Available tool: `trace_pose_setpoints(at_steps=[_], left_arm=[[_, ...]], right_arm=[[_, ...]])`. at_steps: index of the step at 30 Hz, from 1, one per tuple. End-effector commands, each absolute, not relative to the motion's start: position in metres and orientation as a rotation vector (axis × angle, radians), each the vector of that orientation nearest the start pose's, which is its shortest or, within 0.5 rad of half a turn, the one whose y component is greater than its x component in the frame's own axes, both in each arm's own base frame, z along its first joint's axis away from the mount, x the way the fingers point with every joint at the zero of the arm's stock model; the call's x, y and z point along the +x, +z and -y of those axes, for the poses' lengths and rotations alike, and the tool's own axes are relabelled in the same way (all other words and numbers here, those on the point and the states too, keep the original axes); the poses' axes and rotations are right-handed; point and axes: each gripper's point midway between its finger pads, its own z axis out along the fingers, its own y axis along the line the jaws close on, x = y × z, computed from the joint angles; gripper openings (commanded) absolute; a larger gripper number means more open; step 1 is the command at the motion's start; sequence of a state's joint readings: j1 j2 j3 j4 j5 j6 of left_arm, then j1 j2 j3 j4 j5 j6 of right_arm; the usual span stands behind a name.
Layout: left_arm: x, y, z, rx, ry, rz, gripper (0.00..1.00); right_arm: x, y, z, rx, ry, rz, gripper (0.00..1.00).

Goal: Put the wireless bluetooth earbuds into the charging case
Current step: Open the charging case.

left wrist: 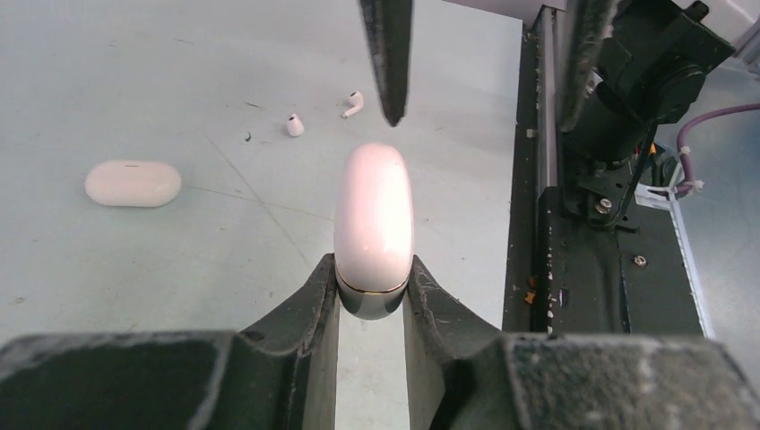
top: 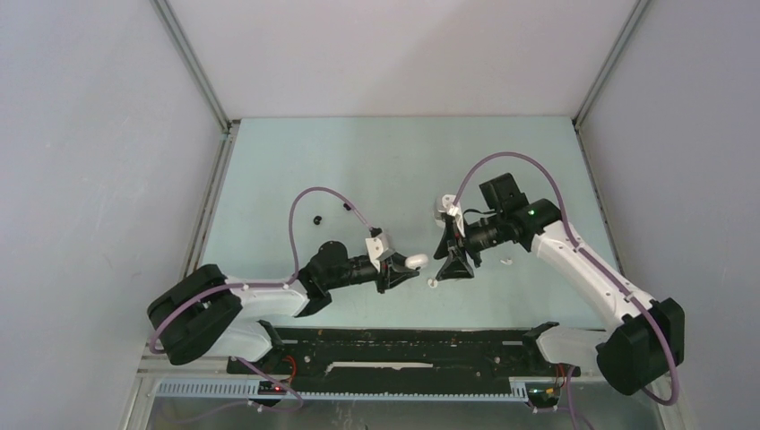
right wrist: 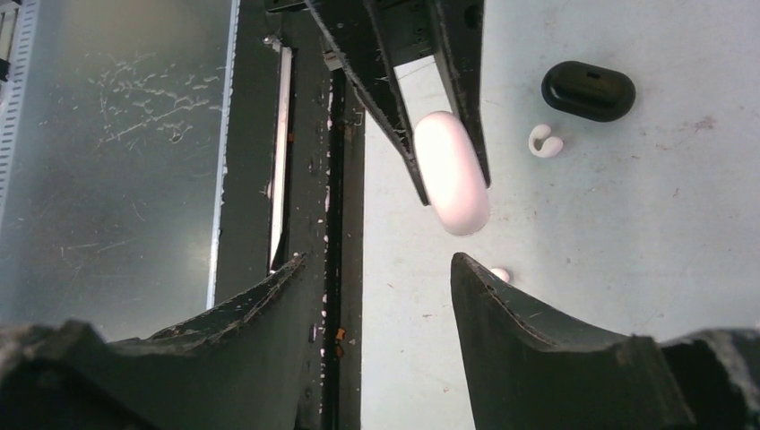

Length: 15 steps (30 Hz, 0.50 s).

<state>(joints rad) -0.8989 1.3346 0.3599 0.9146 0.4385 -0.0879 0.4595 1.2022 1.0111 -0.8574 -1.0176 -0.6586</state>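
White charging case [left wrist: 374, 206] in left hand [left wrist: 374, 269] (right hand [right wrist: 378, 264] agape)

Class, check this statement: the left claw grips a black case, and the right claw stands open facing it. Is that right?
No. The case in the left claw is white, not black; the left wrist view shows it. The right claw does stand open facing it.
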Motion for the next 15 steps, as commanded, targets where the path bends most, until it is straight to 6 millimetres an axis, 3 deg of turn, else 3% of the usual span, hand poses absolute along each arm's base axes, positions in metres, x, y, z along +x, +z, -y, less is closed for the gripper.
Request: trace_pose_setpoints(at_steps=[1, 5, 9, 15], left_arm=[[0.169, 0.154, 0.342, 1.035, -1.103, -1.336, 0.00], [0.168, 0.155, 0.343, 1.028, -1.120, -1.323, 0.00], [0.168, 0.156, 0.343, 1.030, -1.117, -1.314, 0.00], [0.164, 0.158, 0.341, 1.044, -1.117, -1.274, 0.00]], right_arm=[[0.173, 0.204, -0.242, -1.507, 1.184, -1.657, 0.60], [0.168, 0.189, -0.247, -1.613, 1.074, -1.661, 0.61], [0.155, 0.188, -0.250, -1.654, 1.118, -1.652, 0.62], [0.156, 0.181, -0.254, -1.638, 1.154, -1.696, 0.64]])
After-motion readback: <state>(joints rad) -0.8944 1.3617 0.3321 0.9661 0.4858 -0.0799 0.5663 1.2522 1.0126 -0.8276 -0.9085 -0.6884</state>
